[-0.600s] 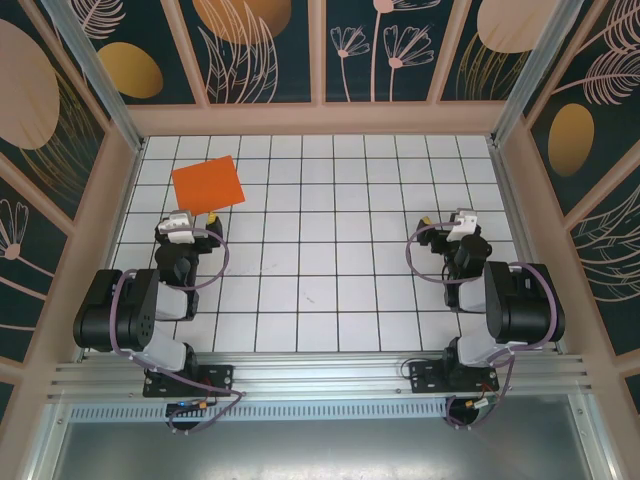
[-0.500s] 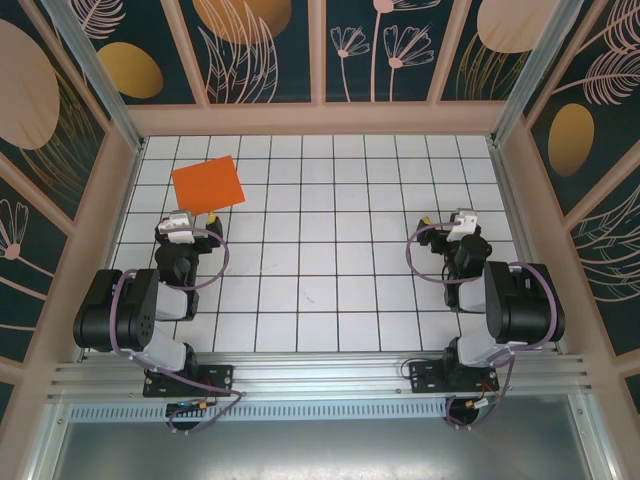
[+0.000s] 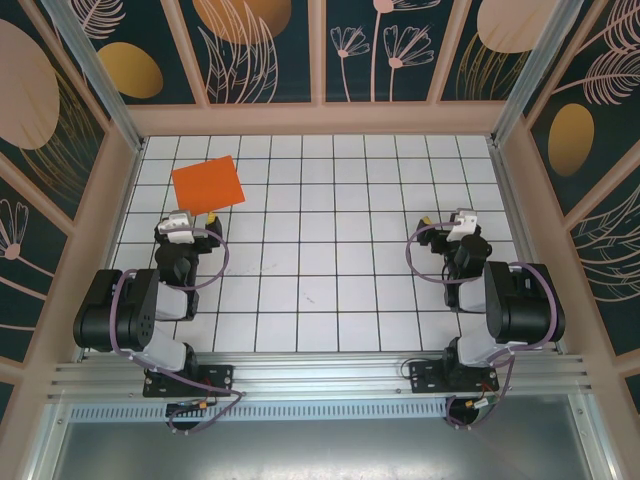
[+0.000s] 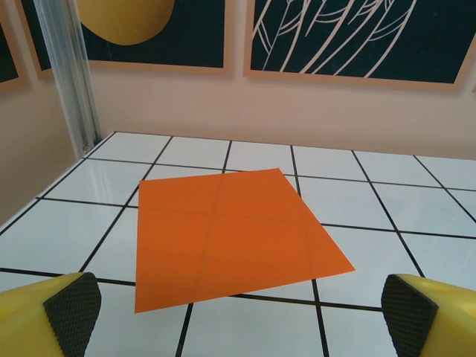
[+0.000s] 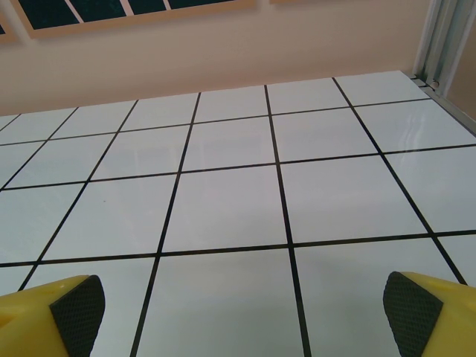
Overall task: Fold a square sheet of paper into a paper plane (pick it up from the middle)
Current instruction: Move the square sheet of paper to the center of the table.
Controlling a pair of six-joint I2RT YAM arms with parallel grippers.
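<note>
- We see the square sheet of paper [image 3: 208, 182] lying flat on the white grid table [image 3: 330, 250]. It sits in the far-left part, turned a little against the tile lines.
- The left gripper [image 3: 186, 222] sits just on the near side of the sheet with its fingers spread wide and nothing between them. In the left wrist view both dark pads [image 4: 72, 312] frame the sheet, which lies straight ahead and roughly centred between them.
- The sheet's nearest edge runs slantwise across that view. Its near-left corner comes close to the left pad, and the right corner lies further off.
- Being square, the sheet has no real long axis. What we can go by are faint tile lines showing through, which cross near its middle, and that crossing lies ahead of the fingers, not under them.
- The right gripper [image 3: 462, 222] is also spread wide and empty. It is well apart from the sheet, on the other side of the table, with bare tiles in front of it.
- We judge the left arm is plainly the nearer one. Its coming move needs to go forward and down over the near edge to reach the centre of the sheet.
- We think thin paper lying flat gives the pads little to catch on, so it may slide instead of lifting.
</note>
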